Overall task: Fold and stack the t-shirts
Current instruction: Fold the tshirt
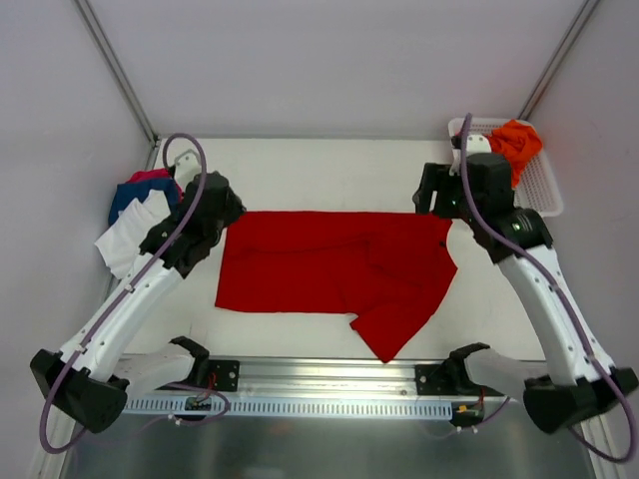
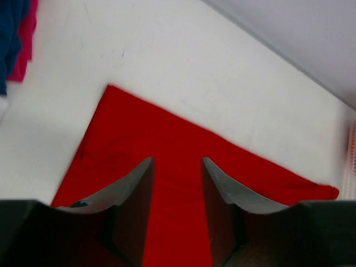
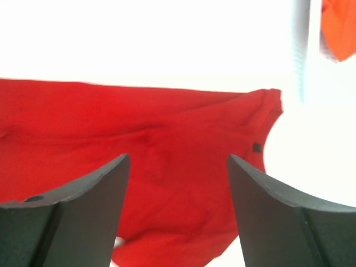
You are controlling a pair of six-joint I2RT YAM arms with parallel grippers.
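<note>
Top external: red t-shirt spread between left hand and right hand.

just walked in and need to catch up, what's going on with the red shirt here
The robot is working on a red shirt, which lies flat in the middle with one sleeve sticking out toward the near edge. Its left gripper and right gripper hover over the shirt's far corners, jaws open, holding nothing. A pile of blue, pink and white shirts sits at the left, and an orange shirt lies in the basket at the far right.
</note>
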